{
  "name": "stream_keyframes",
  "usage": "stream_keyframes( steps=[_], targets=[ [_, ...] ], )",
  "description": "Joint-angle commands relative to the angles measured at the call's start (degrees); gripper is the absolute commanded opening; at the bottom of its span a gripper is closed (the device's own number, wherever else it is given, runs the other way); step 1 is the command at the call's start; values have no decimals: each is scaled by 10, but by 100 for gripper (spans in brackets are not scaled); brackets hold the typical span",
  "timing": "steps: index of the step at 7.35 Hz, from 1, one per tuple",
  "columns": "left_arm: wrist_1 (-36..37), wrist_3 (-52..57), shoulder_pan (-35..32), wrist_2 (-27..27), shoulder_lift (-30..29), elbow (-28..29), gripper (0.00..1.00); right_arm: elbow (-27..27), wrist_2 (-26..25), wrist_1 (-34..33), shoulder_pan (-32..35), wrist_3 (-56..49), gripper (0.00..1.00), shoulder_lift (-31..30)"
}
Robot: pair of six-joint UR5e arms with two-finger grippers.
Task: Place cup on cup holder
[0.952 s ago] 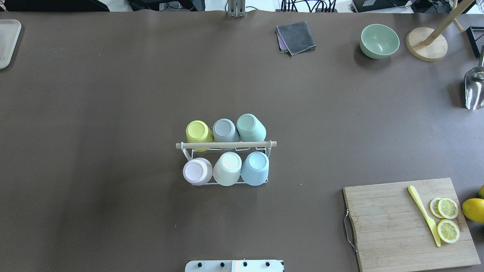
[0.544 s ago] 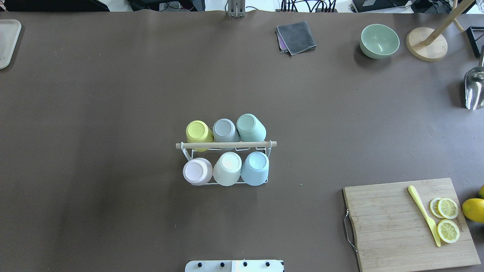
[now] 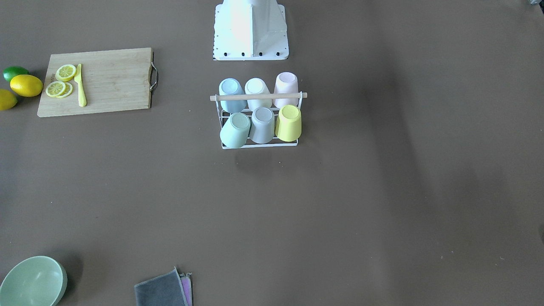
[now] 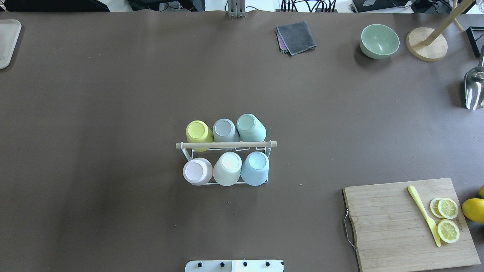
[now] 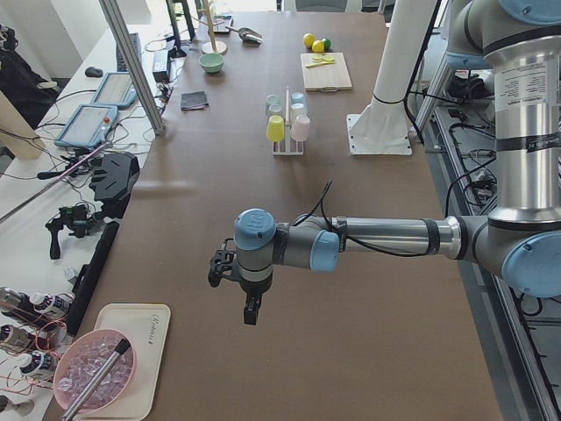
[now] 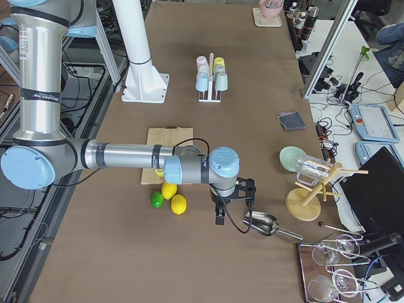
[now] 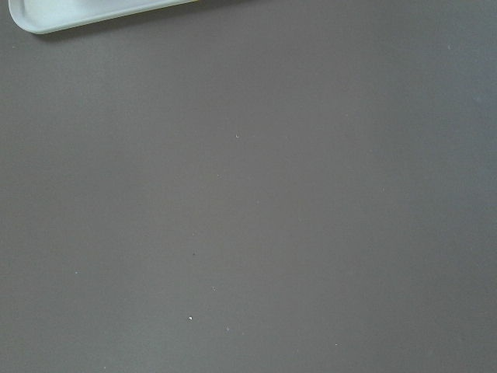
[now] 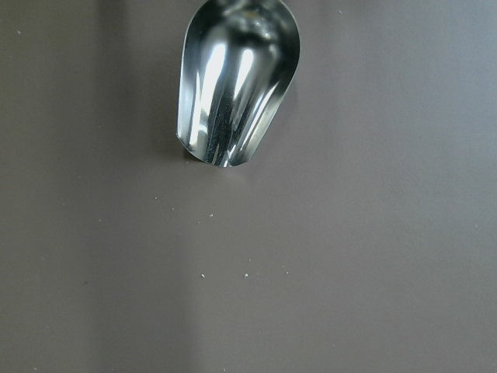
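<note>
The cup holder [image 4: 226,144], a white wire rack with a wooden rod on top, stands mid-table, in the front-facing view too [image 3: 258,97]. Several pastel cups sit upside down on it in two rows, among them a yellow cup [image 4: 197,132], a pink cup [image 4: 196,170] and a blue cup [image 4: 255,166]. My left gripper [image 5: 250,311] hangs over bare table far from the rack, near a white tray. My right gripper [image 6: 219,218] hovers at the opposite end, beside a metal scoop. Both show only in the side views, so I cannot tell whether they are open or shut.
A wooden cutting board [image 4: 401,223] with lemon slices and a yellow knife lies front right, whole lemons beside it. A green bowl [image 4: 379,40], a grey cloth [image 4: 296,37], a wooden stand [image 4: 426,43] and the metal scoop [image 8: 237,78] sit at the back right. A white tray [image 4: 6,41] is far left.
</note>
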Motion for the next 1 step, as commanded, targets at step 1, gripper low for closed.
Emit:
stream_keyframes(
  steps=[1],
  targets=[
    [0, 0, 0, 0, 0, 0, 99, 0, 0, 0, 0, 0, 100, 0]
  ],
)
